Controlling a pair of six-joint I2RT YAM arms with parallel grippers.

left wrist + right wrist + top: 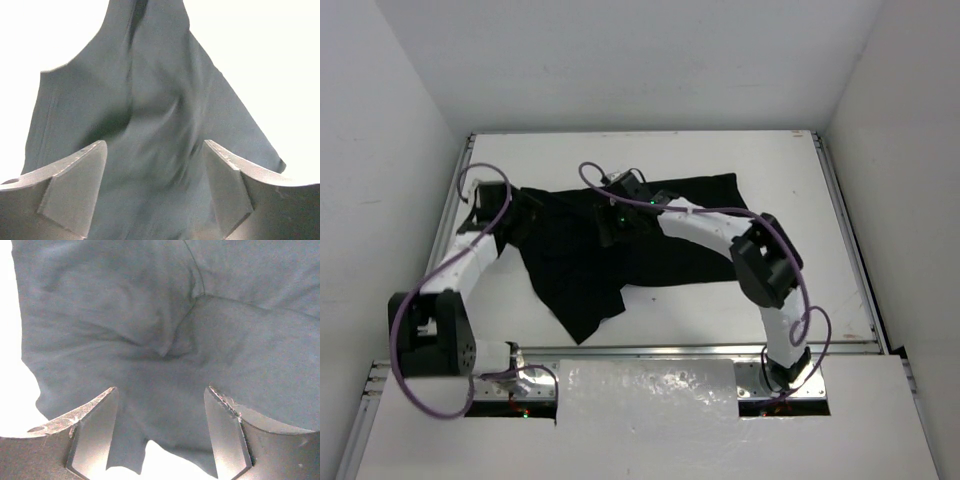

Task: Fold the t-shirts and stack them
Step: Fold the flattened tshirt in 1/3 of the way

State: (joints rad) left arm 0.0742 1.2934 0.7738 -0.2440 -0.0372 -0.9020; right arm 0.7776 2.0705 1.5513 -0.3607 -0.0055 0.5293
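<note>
Nearest, at near edge of flat white table (720, 315): bases of white left arm (470, 262) and white right arm (705, 228). Plain black short-sleeved cloth t-shirt (590, 265) lies rumpled, unfolded, across table middle, one pointed corner trailing toward near edge, broad part reaching toward far edge. Further out, left gripper (155, 150) over shirt's left side, jaws spread apart, nothing pinched, cloth below. Right gripper (160, 392) over shirt's far middle, jaws likewise parted above puckered fabric, holding nothing.

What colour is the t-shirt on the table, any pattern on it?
Plain black, no pattern. The t-shirt shows best in the top external view.
</note>
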